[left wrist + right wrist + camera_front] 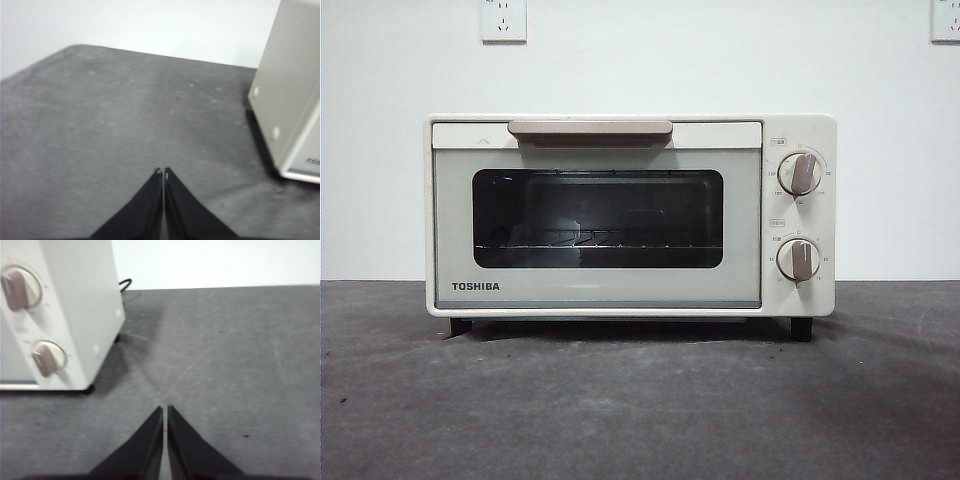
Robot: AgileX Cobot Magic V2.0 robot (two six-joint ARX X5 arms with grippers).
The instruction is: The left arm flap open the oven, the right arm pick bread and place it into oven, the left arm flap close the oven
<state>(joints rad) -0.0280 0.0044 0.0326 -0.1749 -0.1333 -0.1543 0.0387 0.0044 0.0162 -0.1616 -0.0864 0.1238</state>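
The cream-white TOSHIBA oven [630, 215] stands on the dark grey table with its door shut; its beige bar handle [590, 130] is at the top of the door and a wire rack shows behind the dark glass. No bread shows in any view. My left gripper [163, 172] is shut and empty above bare table, off the oven's side wall [287, 95]. My right gripper [165, 409] is shut and empty above bare table, off the oven's knob side [60, 315]. Neither arm shows in the front view.
Two beige knobs [800, 215] sit on the oven's right panel. A black cable [125, 284] runs behind the oven. A white wall with power sockets [504, 20] stands behind the table. Grey table surface [640, 400] lies before the oven.
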